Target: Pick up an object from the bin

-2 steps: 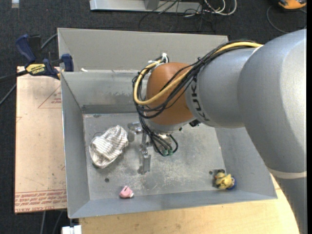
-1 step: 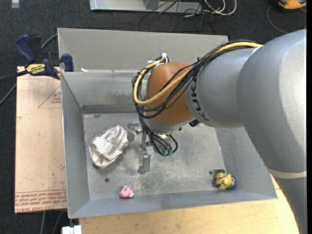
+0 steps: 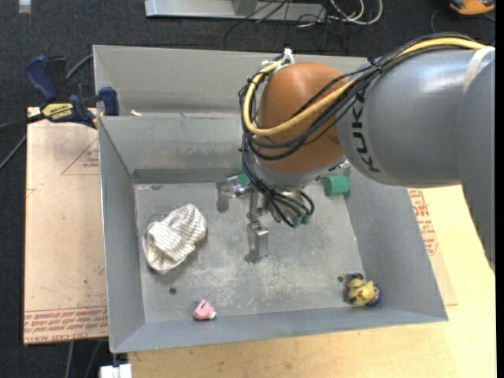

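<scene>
In the grey metal bin [image 3: 118, 211], a small pink piece [image 3: 204, 311] lay at the near left and a yellow toy [image 3: 361, 290] at the near right. Farther in, a crumpled white-and-grey cloth [image 3: 174, 235] sat on the left. The gripper [image 3: 253, 236] hung over the bare middle floor, just right of the cloth; how far open it was could not be told. A green block [image 3: 337, 185] lay at the far right.

Pretty even overhead light here, so the grey bin [image 3: 307, 278] looks bright inside with only soft shadows under the arm [image 3: 429, 124] and beside the crumpled cloth [image 3: 173, 237], a mild sheen on the orange cover [image 3: 303, 105], and the dark floor [image 3: 118, 14] around it looking dim.
</scene>
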{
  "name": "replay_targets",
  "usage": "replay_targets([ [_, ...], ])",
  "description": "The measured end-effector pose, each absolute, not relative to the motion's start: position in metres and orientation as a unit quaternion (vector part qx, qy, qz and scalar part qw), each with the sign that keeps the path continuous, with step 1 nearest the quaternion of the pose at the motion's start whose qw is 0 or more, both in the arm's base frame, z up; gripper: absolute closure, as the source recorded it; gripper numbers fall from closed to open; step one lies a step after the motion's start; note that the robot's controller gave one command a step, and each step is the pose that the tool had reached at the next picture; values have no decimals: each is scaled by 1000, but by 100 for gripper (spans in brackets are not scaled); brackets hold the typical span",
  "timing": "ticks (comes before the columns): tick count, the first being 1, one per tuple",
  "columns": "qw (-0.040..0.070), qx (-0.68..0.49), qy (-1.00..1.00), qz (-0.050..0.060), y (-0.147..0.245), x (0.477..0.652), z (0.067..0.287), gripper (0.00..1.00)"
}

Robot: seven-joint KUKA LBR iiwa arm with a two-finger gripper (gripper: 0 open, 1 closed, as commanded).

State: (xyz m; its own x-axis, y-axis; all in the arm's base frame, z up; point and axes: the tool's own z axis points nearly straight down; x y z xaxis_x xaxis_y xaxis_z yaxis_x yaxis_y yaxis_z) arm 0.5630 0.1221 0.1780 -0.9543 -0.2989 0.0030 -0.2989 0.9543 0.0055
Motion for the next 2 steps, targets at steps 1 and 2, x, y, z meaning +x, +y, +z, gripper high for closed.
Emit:
replay_targets([
  [1,-2,104,-995,-3,172,554,115,0],
  [2,-1,262,-965,-3,182,630,77,0],
])
